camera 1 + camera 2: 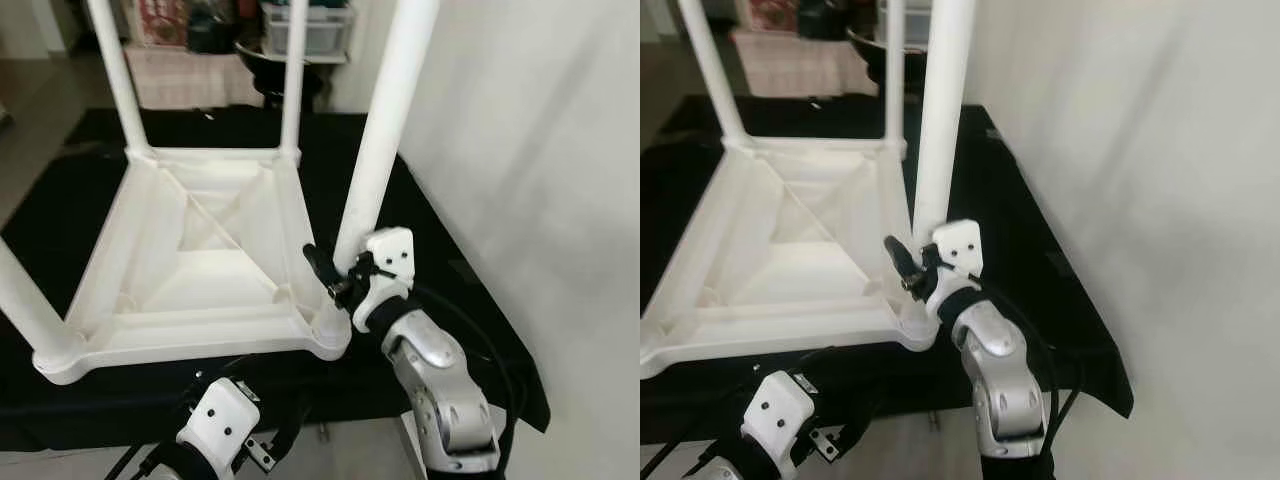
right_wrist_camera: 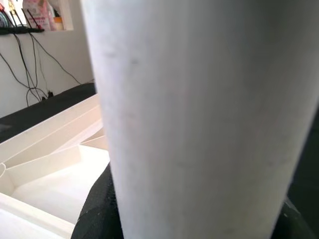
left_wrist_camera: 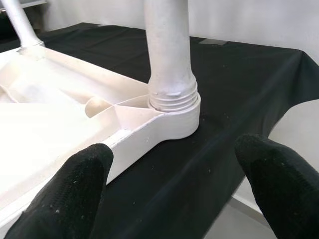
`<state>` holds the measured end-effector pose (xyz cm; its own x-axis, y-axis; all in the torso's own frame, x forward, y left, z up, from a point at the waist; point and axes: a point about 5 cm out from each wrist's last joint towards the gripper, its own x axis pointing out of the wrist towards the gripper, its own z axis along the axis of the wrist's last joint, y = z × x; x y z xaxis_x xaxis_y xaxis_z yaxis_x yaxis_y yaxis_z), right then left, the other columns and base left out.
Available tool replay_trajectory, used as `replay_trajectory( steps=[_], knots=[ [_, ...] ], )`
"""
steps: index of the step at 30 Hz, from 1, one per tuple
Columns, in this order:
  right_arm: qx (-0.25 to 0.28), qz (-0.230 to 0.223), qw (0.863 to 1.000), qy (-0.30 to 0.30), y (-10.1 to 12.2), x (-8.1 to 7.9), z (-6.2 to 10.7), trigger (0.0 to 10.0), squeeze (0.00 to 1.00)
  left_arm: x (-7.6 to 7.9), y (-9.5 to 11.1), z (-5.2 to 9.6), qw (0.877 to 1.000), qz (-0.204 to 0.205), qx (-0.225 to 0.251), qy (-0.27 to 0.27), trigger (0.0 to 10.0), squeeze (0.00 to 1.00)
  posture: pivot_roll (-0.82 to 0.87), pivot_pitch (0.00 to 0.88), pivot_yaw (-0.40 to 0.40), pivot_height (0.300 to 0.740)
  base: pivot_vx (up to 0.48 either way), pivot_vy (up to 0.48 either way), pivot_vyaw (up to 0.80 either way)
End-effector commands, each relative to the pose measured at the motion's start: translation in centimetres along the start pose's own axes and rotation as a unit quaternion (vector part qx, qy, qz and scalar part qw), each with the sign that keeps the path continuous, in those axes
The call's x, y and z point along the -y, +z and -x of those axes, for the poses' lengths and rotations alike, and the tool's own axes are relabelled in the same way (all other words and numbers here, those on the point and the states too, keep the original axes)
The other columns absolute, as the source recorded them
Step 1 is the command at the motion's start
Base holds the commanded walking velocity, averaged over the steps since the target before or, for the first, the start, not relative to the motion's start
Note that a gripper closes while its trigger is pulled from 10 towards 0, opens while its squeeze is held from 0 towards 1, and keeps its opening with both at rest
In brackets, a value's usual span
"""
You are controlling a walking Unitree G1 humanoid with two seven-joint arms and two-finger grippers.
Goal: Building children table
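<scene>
White tabletop [image 1: 190, 260] lies upside down on the black cloth [image 1: 460, 280], four legs upright at its corners. Left gripper [image 3: 174, 199] sits low by the tabletop's near edge, fingers [image 3: 65, 194] spread wide, touching nothing. Right gripper [image 1: 335, 270] is clamped around the near-right leg [image 1: 385, 120], just above that corner's socket [image 3: 172, 107], beside the wall.

Support surface: a low platform draped in a black cloth [image 1: 455, 270], its edge hanging over the front and a corner drooping beside the white wall. Directly on the cloth lies the white plastic tabletop [image 1: 200, 275], upside down, ribbed underside up, with white legs [image 1: 385, 120] standing in its corner sockets.
</scene>
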<state>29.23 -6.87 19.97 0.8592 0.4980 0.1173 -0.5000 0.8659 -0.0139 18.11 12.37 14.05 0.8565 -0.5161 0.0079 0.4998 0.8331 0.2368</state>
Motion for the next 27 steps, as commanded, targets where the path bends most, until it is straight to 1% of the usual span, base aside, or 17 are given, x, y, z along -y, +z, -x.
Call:
replay_trajectory(
  steps=[1,4,5,9,10,12,14,15,16,17,18,19,20,21,22,23,27],
  knots=[
    [-0.059,-0.036,0.997,0.016,-2.9,-1.1,-0.2,0.0,0.00,0.2,-0.3,-0.1,1.000,0.004,-0.003,-0.010,10.0,0.00,0.03,0.115,-0.096,0.740,0.000,0.000,0.00],
    [-0.059,-0.042,0.997,0.032,-2.6,-1.6,-0.7,0.0,0.00,0.1,-0.4,-0.2,1.000,0.004,-0.002,-0.008,10.0,0.00,0.03,0.113,-0.097,0.740,0.000,0.000,0.00],
    [-0.061,-0.043,0.997,0.034,-2.5,-1.6,-0.8,10.0,0.00,0.1,-0.4,-0.2,1.000,0.004,-0.001,-0.006,10.0,0.00,0.03,0.108,-0.095,0.740,0.000,0.000,0.00],
    [-0.067,-0.047,0.996,0.036,-2.3,-1.7,-0.7,10.0,0.00,0.0,-0.3,-0.3,1.000,0.004,0.000,-0.004,10.0,0.00,0.03,0.109,-0.094,0.740,0.000,0.000,0.00],
    [-0.052,-0.050,0.993,0.094,-1.5,-1.8,-0.9,10.0,1.00,0.1,-0.3,-0.4,1.000,0.004,0.000,-0.004,10.0,0.00,0.03,0.110,-0.097,0.740,0.000,0.000,0.00],
    [-0.052,-0.050,0.993,0.094,-1.5,-1.8,-0.9,10.0,1.00,0.1,-0.3,-0.4,1.000,0.004,0.000,-0.004,10.0,0.00,0.03,0.110,-0.097,0.740,0.000,0.000,0.00],
    [-0.028,-0.028,0.977,0.208,-0.1,-0.9,-1.3,10.0,1.00,0.1,-0.3,-0.4,1.000,0.005,0.001,-0.005,10.0,0.00,0.03,0.111,-0.101,0.740,0.000,0.000,0.00],
    [-0.028,-0.028,0.977,0.208,-0.1,-0.9,-1.3,10.0,1.00,0.1,-0.3,-0.4,1.000,0.005,0.001,-0.005,10.0,0.00,0.03,0.111,-0.101,0.740,0.000,0.000,0.00],
    [-0.024,-0.013,0.959,0.282,0.5,-0.3,-1.3,10.0,1.00,0.1,-0.3,-0.4,1.000,0.005,0.002,-0.004,10.0,0.00,0.04,0.114,-0.104,0.740,0.000,0.000,0.00],
    [-0.025,-0.003,0.946,0.322,0.8,0.1,-1.3,10.0,1.00,0.2,-0.3,-0.4,1.000,0.006,0.002,-0.004,10.0,0.00,0.04,0.114,-0.104,0.740,0.000,0.000,0.00],
    [-0.028,0.029,0.929,0.368,0.9,0.5,-1.1,10.0,1.00,0.2,-0.3,-0.4,1.000,0.006,0.003,-0.004,10.0,0.00,0.04,0.120,-0.106,0.740,0.000,0.000,0.00],
    [-0.031,0.049,0.915,0.399,1.0,0.8,-1.0,10.0,0.41,0.2,-0.2,-0.3,1.000,0.006,0.003,-0.003,10.0,0.00,0.04,0.121,-0.106,0.740,0.000,0.000,0.00],
    [-0.031,0.049,0.915,0.399,1.0,0.8,-1.0,10.0,0.41,0.2,-0.2,-0.3,1.000,0.006,0.003,-0.003,10.0,0.00,0.04,0.121,-0.106,0.740,0.000,0.000,0.00],
    [-0.033,0.060,0.904,0.421,1.1,1.0,-1.0,10.0,0.41,0.2,-0.2,-0.3,1.000,0.007,0.003,-0.003,10.0,0.00,0.05,0.126,-0.105,0.740,0.000,0.000,0.00],
    [-0.033,0.060,0.904,0.421,1.1,1.0,-1.0,10.0,0.41,0.2,-0.2,-0.3,1.000,0.007,0.003,-0.003,10.0,0.00,0.05,0.126,-0.105,0.740,0.000,0.000,0.00],
    [-0.032,0.060,0.900,0.431,1.5,1.4,-1.5,10.0,0.00,0.3,-0.2,-0.2,1.000,0.007,0.003,-0.002,10.0,0.00,0.05,0.131,-0.104,0.740,0.000,0.000,0.00],
    [-0.027,0.056,0.893,0.446,2.4,2.0,-2.7,10.0,0.00,0.4,-0.1,0.0,1.000,0.008,0.002,-0.002,10.0,0.00,0.05,0.139,-0.101,0.740,0.000,0.000,0.00]
  ],
)
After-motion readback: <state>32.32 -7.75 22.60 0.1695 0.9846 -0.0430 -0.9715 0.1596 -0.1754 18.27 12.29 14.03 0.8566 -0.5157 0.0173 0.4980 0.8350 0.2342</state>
